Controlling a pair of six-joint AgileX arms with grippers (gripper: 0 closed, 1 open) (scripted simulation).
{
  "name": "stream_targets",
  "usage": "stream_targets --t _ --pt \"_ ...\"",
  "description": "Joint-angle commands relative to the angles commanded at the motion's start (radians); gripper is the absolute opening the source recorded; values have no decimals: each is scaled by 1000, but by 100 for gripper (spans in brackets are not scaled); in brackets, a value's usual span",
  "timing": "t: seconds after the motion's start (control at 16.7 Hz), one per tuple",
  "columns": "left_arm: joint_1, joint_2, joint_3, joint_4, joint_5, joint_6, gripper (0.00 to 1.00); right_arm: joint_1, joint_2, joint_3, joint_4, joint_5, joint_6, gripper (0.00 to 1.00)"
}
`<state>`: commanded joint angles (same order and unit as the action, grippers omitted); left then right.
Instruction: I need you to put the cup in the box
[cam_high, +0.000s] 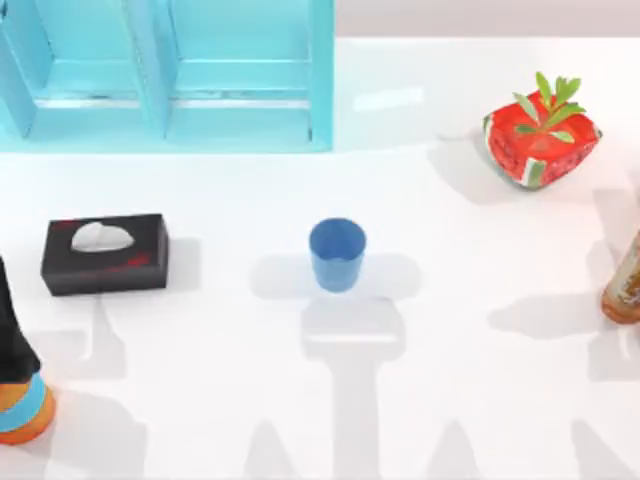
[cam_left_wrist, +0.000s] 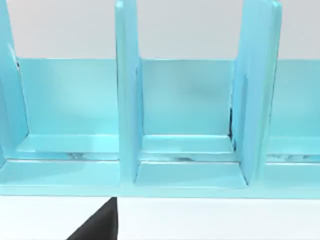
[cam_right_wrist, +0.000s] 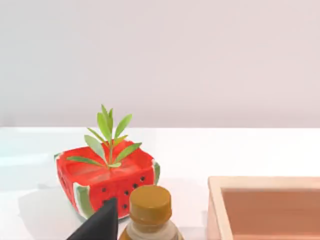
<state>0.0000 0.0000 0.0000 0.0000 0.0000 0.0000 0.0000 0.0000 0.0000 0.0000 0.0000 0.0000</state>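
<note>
The cup (cam_high: 337, 254), a small blue tumbler, stands upright in the middle of the table with nothing touching it. In the right wrist view an open tan box (cam_right_wrist: 265, 183) sits beside a brown-capped bottle (cam_right_wrist: 150, 206). A dark piece of my right gripper (cam_right_wrist: 97, 226) juts in at that view's edge, well short of the box. A like dark piece of my left gripper (cam_left_wrist: 97, 227) shows in the left wrist view, facing the turquoise shelf (cam_left_wrist: 185, 150). Both arms are held back from the cup.
A black tissue box (cam_high: 104, 253) lies left of the cup. The turquoise shelf (cam_high: 170, 75) fills the back left. A watermelon planter (cam_high: 541, 142) stands back right, a bottle (cam_high: 624, 285) at the right edge, and an orange, blue and black bottle (cam_high: 18, 395) front left.
</note>
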Motion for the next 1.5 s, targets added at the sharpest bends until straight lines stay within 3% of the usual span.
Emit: stream_targets --t 0.3,0.6,1.5 --pt "0 0 0 0 0 0 100 19 58 58 -34 3 19 100" --pt "0 0 0 0 0 0 100 112 340 338 -199 19 112 100" --pt "0 0 0 0 0 0 100 585 1796 1788 -1050 108 592 100"
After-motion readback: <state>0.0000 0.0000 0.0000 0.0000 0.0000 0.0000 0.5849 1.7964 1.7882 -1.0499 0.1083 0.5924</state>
